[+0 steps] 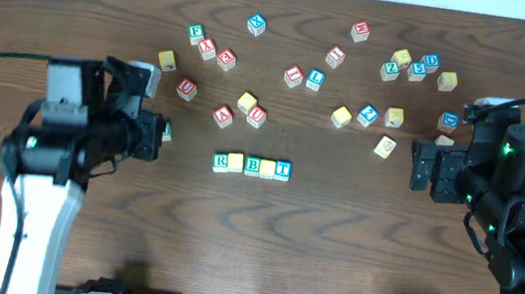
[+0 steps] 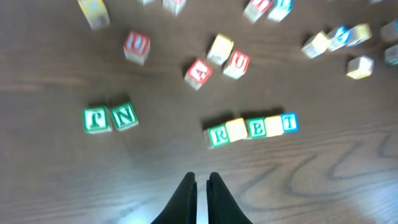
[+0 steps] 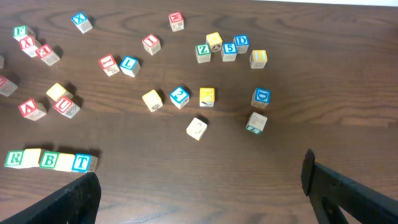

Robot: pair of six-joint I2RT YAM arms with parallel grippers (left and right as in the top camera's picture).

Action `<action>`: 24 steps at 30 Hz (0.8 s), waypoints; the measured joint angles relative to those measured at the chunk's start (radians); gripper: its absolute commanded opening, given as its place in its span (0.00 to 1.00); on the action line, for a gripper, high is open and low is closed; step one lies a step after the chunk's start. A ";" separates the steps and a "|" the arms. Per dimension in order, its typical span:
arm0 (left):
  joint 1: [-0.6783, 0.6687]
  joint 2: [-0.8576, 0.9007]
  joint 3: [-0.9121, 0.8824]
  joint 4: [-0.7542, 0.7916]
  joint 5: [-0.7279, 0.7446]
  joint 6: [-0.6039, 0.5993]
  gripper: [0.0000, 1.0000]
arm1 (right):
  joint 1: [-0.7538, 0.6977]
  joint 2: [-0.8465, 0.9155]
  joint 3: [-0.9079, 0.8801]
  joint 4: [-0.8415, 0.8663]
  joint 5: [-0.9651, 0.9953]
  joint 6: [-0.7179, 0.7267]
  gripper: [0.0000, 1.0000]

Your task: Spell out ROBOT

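Reading the cube row [image 1: 252, 166] at mid-surface [image 1: 348, 268], we got R, yellow, B, yellow, T | bare wood lay in front of it, green N cube [image 2: 124, 116] to its left | left jaws were clenched on nothing, right jaws spread wide.

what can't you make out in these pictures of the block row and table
- Yellow block after R and yellow block before T: letters too small overhead, blurred in left wrist view.
- Green N cube: overhead, mostly hidden by the left arm.
- Red-lettered block: right wrist, cut off by the left edge.
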 measured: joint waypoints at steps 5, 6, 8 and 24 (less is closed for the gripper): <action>0.000 0.143 0.000 -0.008 0.012 -0.016 0.07 | 0.000 0.000 0.000 0.000 0.000 0.000 0.99; 0.000 0.169 0.000 -0.007 0.018 -0.016 0.08 | 0.000 0.000 0.000 0.000 0.000 0.000 0.99; -0.008 0.234 0.000 -0.002 0.026 -0.015 0.07 | 0.000 0.000 0.000 0.000 0.000 0.000 0.99; -0.182 0.325 0.000 0.140 -0.029 -0.013 0.07 | 0.000 0.000 0.000 -0.012 0.000 0.000 0.99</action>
